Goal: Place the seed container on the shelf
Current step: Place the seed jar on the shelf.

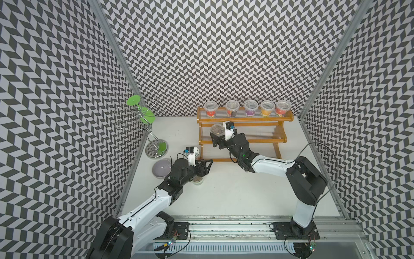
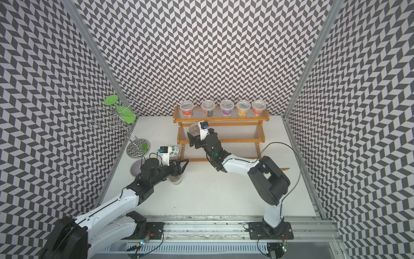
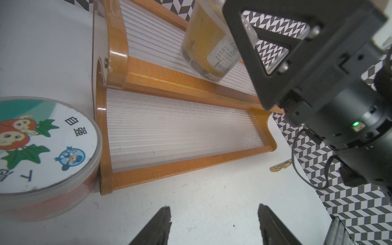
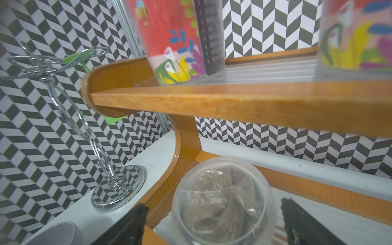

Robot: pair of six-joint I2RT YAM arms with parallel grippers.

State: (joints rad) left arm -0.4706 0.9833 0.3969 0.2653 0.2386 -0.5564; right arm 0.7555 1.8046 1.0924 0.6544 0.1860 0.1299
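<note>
The seed container, a clear lidded tub of brown seeds, stands upright at the left end of the middle tier of the shelf. The right wrist view shows the seed container from above. My right gripper is open around it, and both fingers stand clear of its sides. In both top views the right gripper reaches in from the front right. My left gripper hovers open and empty over the table, just in front of the shelf's lowest tier.
Several colourful jars line the top tier. A silver wire stand with green discs is at the back left. A grey bowl and a flat cartoon-lidded tub sit by the left arm. Another clear tub is under its wrist.
</note>
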